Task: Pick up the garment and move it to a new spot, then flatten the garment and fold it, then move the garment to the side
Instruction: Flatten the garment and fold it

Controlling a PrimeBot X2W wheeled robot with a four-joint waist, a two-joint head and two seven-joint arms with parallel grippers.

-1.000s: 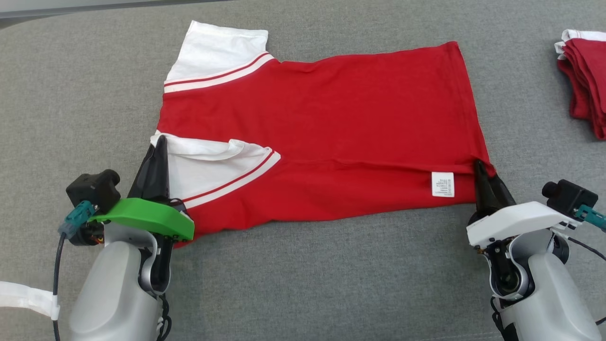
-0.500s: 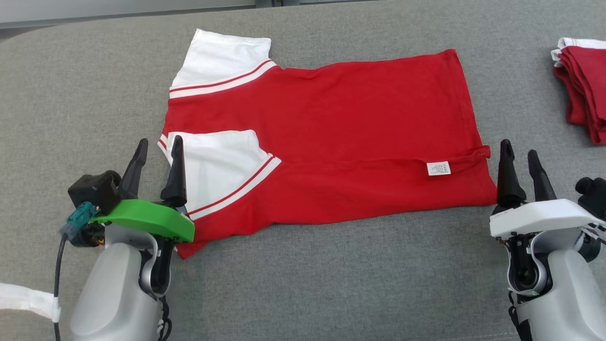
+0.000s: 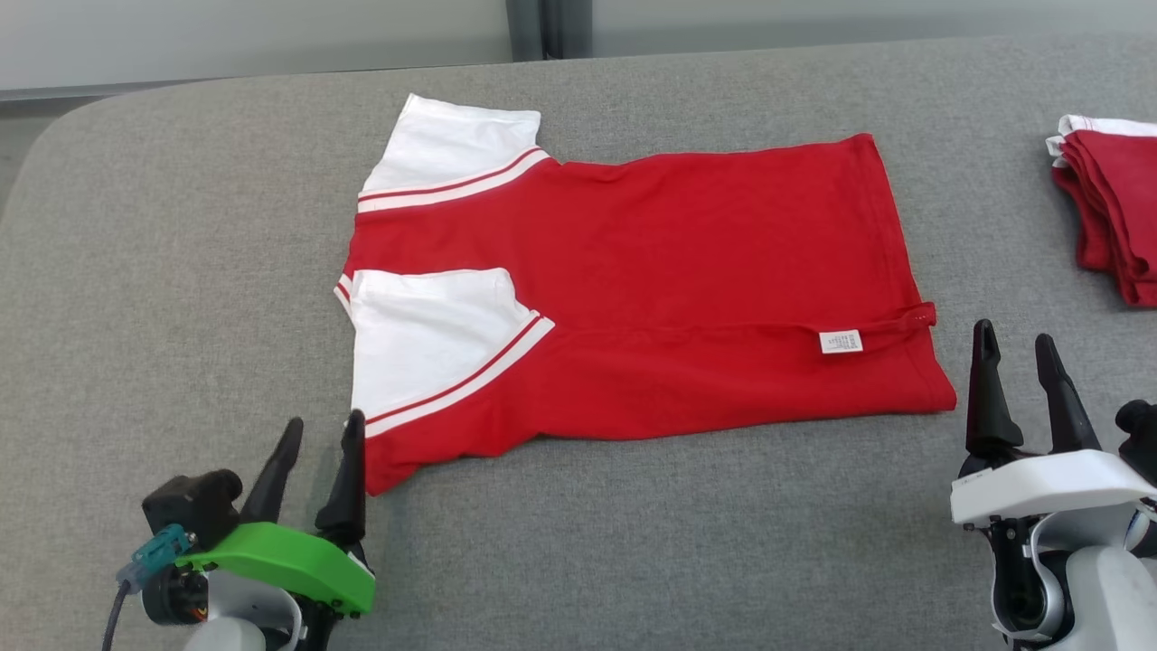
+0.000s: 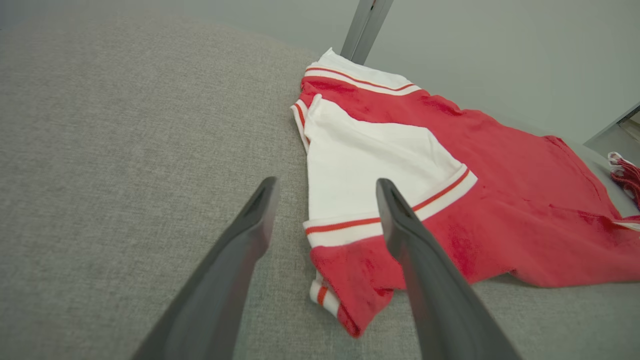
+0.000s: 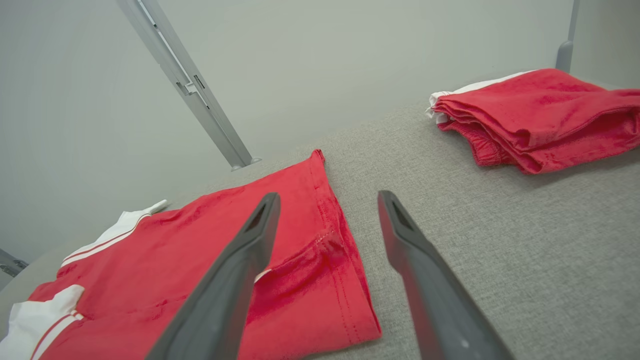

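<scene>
Since the left gripper (image 3: 324, 419) and right gripper (image 3: 1012, 333) stand open just beside the half-folded garment (image 3: 678, 253), folding seems midway, and the next fold needs both clamping its edge.

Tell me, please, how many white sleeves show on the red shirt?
2. The far sleeve sits at the far-left corner of the shirt; the near sleeve lies folded over its red body, close to the left gripper.

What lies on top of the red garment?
A white red-striped sleeve folded onto the red cloth garment, plus a small white label. Cloth beneath the sleeve is hidden.
</scene>
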